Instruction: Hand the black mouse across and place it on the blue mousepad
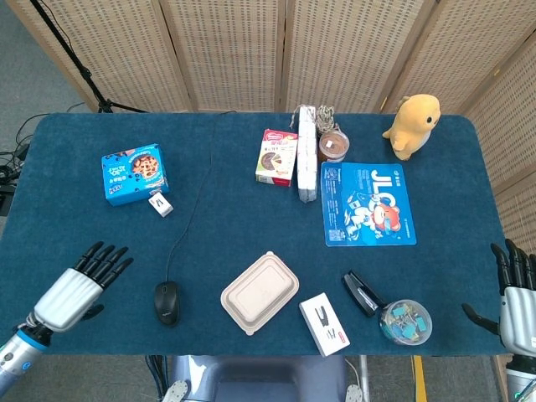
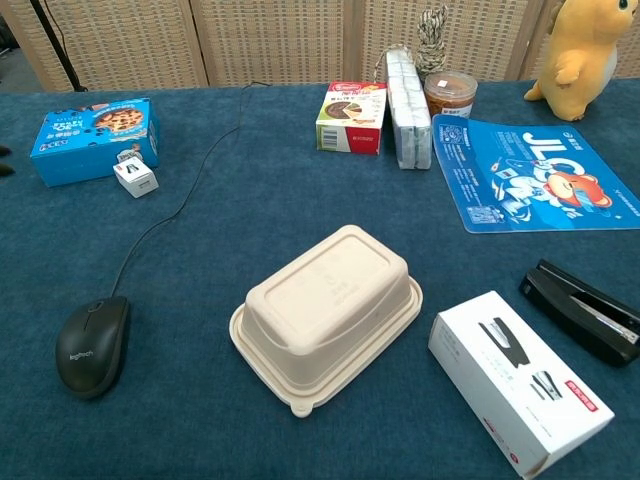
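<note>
The black mouse (image 1: 167, 302) (image 2: 92, 345) lies near the table's front left, its cable running back toward the far edge. The blue mousepad (image 1: 368, 203) (image 2: 532, 186) with a cartoon print lies flat at the right. My left hand (image 1: 81, 286) hovers open over the front left of the table, fingers spread, a hand's width left of the mouse. My right hand (image 1: 517, 297) stands open off the table's right front corner, holding nothing. In the chest view only dark fingertips (image 2: 4, 160) show at the left edge.
A beige lidded food box (image 1: 260, 292) sits front centre, with a white stapler box (image 1: 324, 323), black stapler (image 1: 362, 292) and tub of clips (image 1: 404, 322) to its right. A blue cookie box (image 1: 134, 174), small white adapter (image 1: 160, 204), snack boxes (image 1: 278, 157) and yellow plush (image 1: 411, 125) stand further back.
</note>
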